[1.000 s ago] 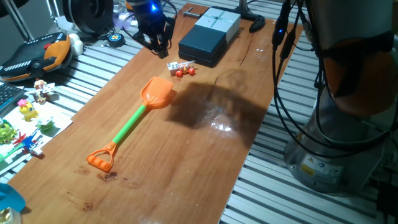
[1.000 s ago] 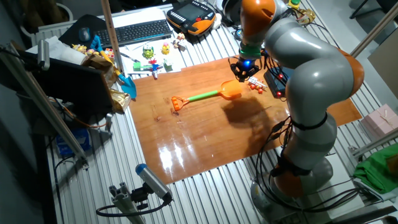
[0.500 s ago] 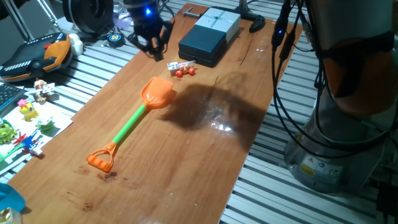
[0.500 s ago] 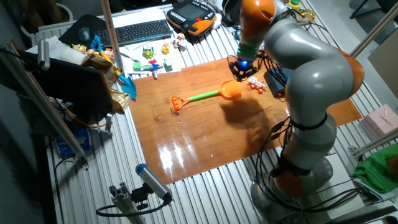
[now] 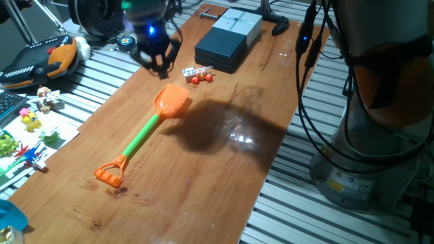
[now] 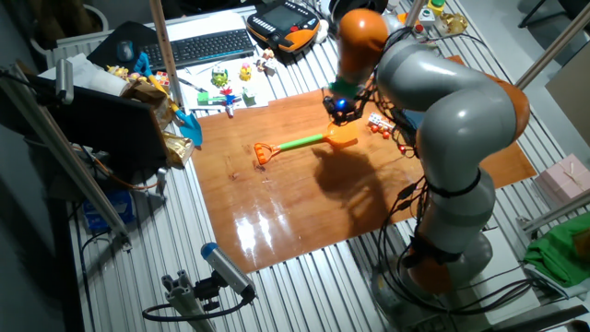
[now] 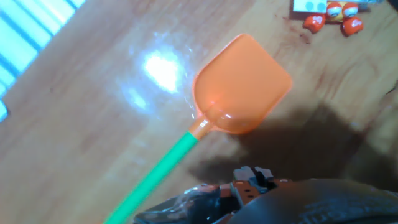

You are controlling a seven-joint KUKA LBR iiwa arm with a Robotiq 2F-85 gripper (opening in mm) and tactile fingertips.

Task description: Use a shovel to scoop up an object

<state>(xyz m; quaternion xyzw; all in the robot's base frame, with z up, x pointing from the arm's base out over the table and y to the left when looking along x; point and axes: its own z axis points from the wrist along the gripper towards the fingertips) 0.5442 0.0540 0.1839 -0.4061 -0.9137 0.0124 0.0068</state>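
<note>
1. Gripper [image 5: 160, 65] is hanging above the wooden table [image 5: 203, 163], just off the tip of the shovel's blade, toward 11 o'clock from it in one fixed view. A blue light is glowing on the wrist above the fingers.
2. Fingers are closed w/ nothing between them, but they are dark and small in both fixed views. The hand view is showing the closed fingertips at 6 o'clock.
3. Shovel [image 5: 144, 133] is lying flat on the table, untouched. The orange blade [image 5: 171, 101] is sitting at its 1 o'clock end, the green shaft is running down to 7 o'clock, and the orange loop end [image 5: 110, 173] is resting near the table's left edge.
4. In the other fixed view the shovel [image 6: 304, 141] is lying w/ blade at 3 o'clock and loop at 9 o'clock; the gripper [image 6: 339, 108] is sitting just above the blade.
5. In the hand view the blade [image 7: 244, 84] is filling the centre, w/ the shaft leaving toward 7 o'clock.
6. Object, the small white cube [image 5: 188, 72], is sitting on the table at 1 o'clock from the blade, apart from it, just beside small red pieces [image 5: 201, 78] and near a dark box [image 5: 227, 42].
7. In the hand view the cube [image 7: 314, 5] is showing at the top edge, cut off, w/ the red pieces [image 7: 336, 17] beside it.
</note>
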